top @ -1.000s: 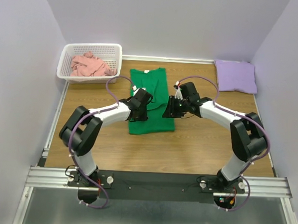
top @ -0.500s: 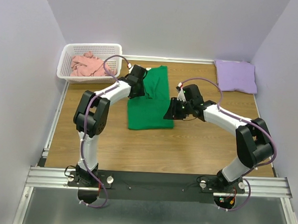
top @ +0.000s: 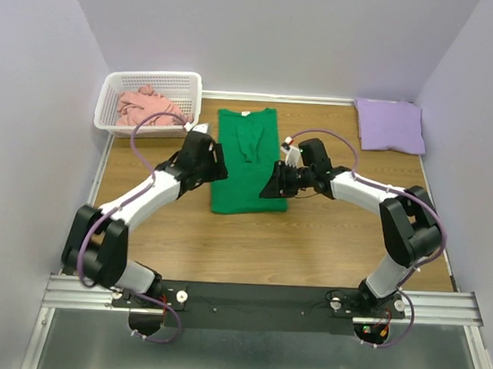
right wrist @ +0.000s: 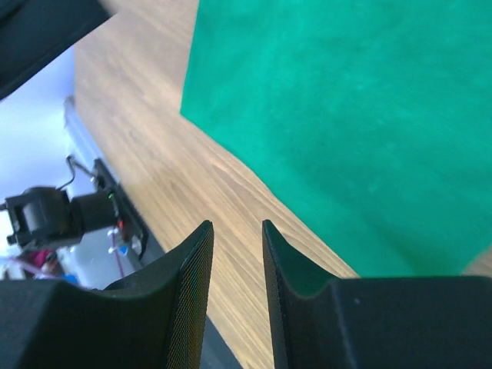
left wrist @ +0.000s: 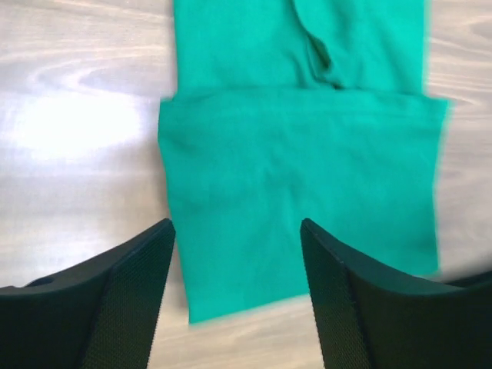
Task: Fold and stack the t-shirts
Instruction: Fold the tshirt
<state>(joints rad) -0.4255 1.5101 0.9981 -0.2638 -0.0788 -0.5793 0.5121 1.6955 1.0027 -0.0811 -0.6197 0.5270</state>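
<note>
Fingers (left wrist: pixel 131 300) of the left gripper (left wrist: pixel 234 231) are standing wide apart, empty, over the green t-shirt (top: pixel 247 164) lying mid-way across the worktop (top: pixel 326 238); right gripper (right wrist: pixel 234 227) fingers (right wrist: pixel 184 292), narrowly parted, are hovering beside its near right corner

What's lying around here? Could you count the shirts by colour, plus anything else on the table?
Green t-shirt: 1
Purple t-shirt: 1
Pink t-shirt, in the basket: 1
White basket: 1
Total: 4

Three t-shirts (top: pixel 248 189) (top: pixel 388 126) (top: pixel 145 107), one basket (top: pixel 153 75); two grippers (left wrist: pixel 238 231) (right wrist: pixel 237 228)
</note>
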